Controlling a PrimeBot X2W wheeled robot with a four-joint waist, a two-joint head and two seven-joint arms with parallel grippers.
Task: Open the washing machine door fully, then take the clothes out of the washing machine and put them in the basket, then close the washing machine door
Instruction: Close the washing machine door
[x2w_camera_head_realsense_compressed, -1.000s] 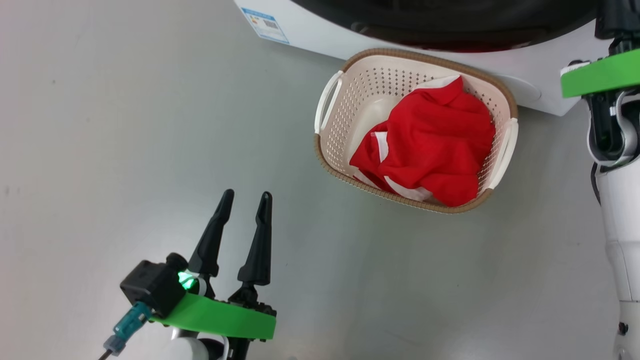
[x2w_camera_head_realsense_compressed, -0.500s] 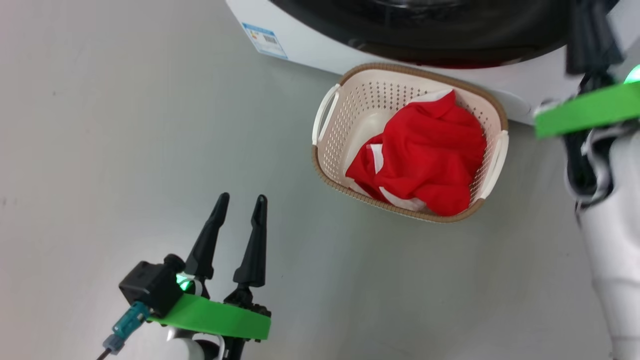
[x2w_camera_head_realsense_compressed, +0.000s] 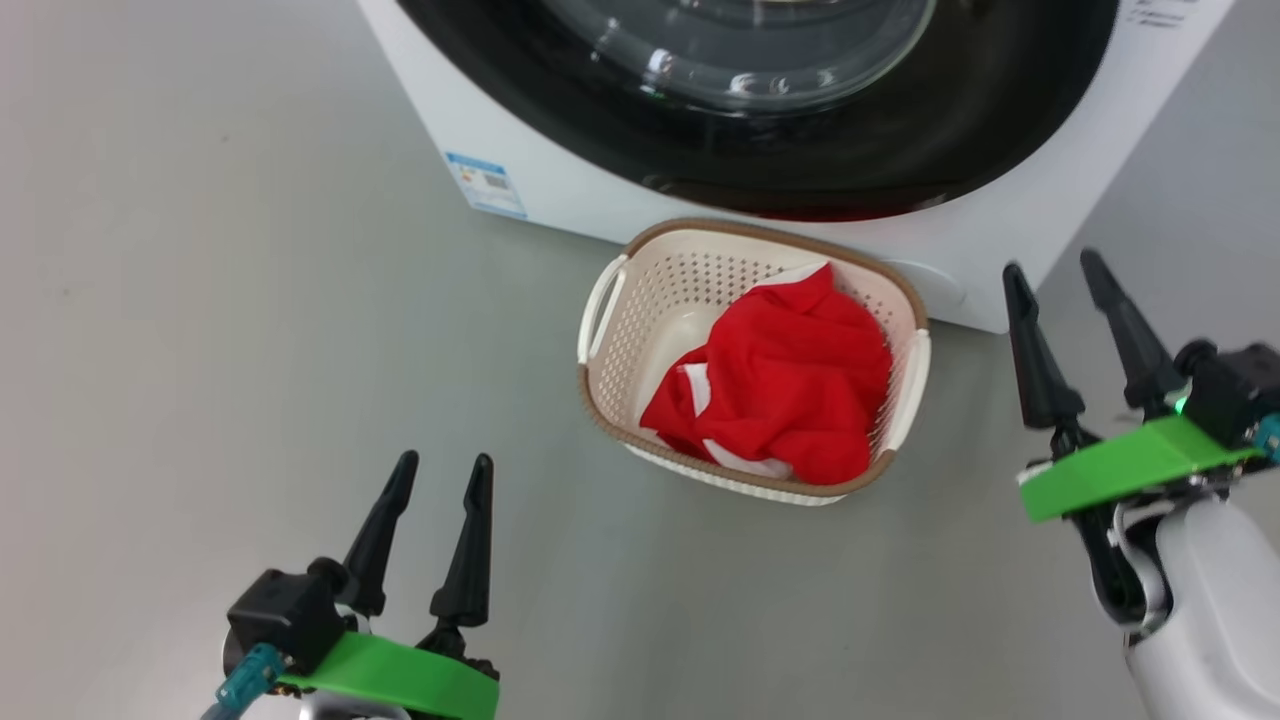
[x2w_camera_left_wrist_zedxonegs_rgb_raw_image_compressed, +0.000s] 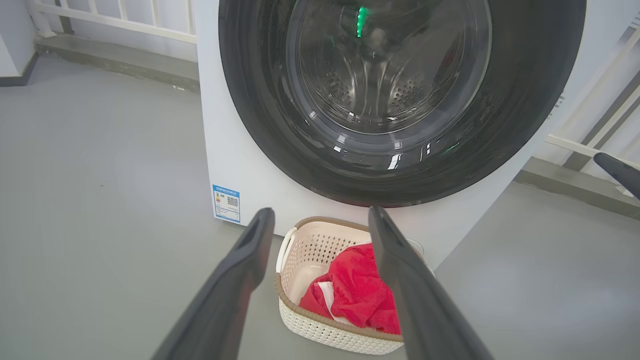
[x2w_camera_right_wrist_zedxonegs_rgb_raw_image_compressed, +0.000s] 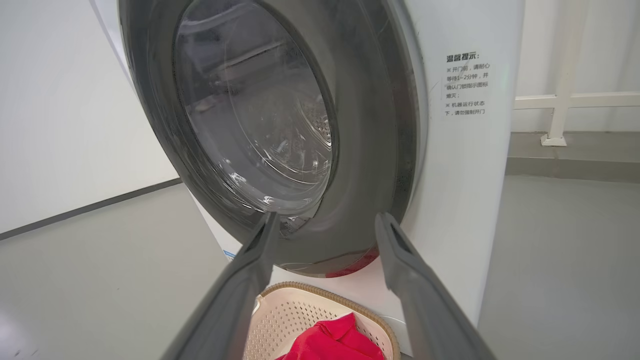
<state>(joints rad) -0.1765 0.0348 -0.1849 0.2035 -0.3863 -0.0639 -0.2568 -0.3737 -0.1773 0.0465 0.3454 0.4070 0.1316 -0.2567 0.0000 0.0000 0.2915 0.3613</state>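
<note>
Clothes (x2w_camera_head_realsense_compressed: 780, 400) in basket (x2w_camera_head_realsense_compressed: 655, 300); both jaws spread

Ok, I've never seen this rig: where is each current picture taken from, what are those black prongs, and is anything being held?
This is a wheeled robot with two arms. The black prongs are the fingers of its hands. One picture looks down from its head: the left hand is at lower left and the right hand at right, both open and empty. The other two pictures come from a camera on each wrist, looking along that hand's fingers towards the washer. On the grey floor, close in front of the washer, stands a basket with red clothes in it. The door looks shut.
</note>
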